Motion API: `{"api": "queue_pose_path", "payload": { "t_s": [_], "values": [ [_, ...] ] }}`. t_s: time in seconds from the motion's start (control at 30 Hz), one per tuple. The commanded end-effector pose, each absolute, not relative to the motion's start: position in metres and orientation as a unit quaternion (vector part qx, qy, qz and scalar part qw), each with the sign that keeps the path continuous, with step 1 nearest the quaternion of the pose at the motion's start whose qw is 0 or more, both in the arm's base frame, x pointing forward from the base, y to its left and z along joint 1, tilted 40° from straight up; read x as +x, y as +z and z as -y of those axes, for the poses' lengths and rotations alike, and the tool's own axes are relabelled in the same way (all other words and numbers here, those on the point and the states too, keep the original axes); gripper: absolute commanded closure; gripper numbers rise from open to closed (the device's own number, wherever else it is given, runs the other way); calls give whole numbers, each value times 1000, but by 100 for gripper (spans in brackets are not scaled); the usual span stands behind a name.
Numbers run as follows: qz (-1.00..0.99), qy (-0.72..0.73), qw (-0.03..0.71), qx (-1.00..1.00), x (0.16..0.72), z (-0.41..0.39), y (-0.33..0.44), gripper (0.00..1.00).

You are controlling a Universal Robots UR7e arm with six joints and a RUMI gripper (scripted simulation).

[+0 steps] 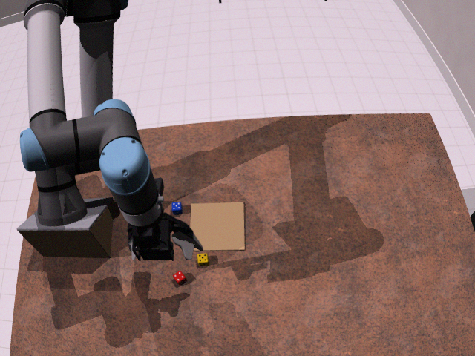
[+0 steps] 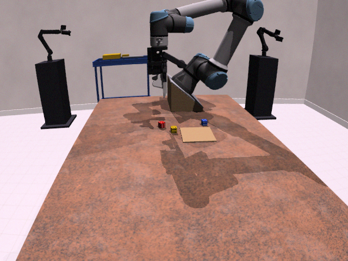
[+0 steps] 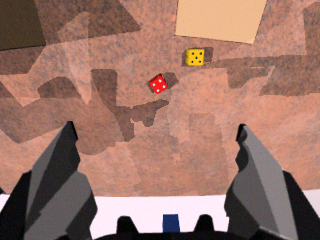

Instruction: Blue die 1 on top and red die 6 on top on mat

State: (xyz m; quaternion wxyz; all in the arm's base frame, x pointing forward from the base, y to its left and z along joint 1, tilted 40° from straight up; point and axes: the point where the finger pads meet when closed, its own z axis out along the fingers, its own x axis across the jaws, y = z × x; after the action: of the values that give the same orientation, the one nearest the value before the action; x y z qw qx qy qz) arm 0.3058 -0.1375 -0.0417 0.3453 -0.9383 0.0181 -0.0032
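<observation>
The red die (image 1: 179, 277) (image 2: 161, 124) (image 3: 158, 84) lies flat on the brown table, off the mat, with white pips on top. The yellow die (image 1: 202, 258) (image 2: 174, 129) (image 3: 195, 57) sits just off the mat's near-left corner. The blue die (image 1: 177, 207) (image 2: 204, 122) sits beside the opposite corner on the mat's arm side, also off it, and does not show in the wrist view. The tan mat (image 1: 218, 225) (image 2: 197, 134) (image 3: 220, 17) is bare. My gripper (image 1: 161, 248) (image 2: 160, 88) (image 3: 158, 123) is open and empty. It hangs high above the table, short of the red die.
The arm's base block (image 1: 64, 233) (image 2: 179, 101) stands at the table's (image 1: 345, 230) edge near the dice. Beyond the table are a blue side table (image 2: 120, 60) with a yellow object and two black camera pedestals (image 2: 53, 89) (image 2: 261, 84).
</observation>
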Motion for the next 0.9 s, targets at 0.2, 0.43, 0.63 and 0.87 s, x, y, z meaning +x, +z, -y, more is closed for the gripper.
{"api": "queue_pose_path", "payload": {
  "t_s": [0.2, 0.43, 0.63, 0.87],
  "values": [
    [-12, -9, 342, -939, 307, 132, -41, 0],
    [-12, -9, 342, -939, 307, 132, -42, 0],
    [-12, -9, 342, -939, 307, 125, -49, 0],
    [-12, -9, 342, -939, 308, 99, -79, 0]
  ]
}}
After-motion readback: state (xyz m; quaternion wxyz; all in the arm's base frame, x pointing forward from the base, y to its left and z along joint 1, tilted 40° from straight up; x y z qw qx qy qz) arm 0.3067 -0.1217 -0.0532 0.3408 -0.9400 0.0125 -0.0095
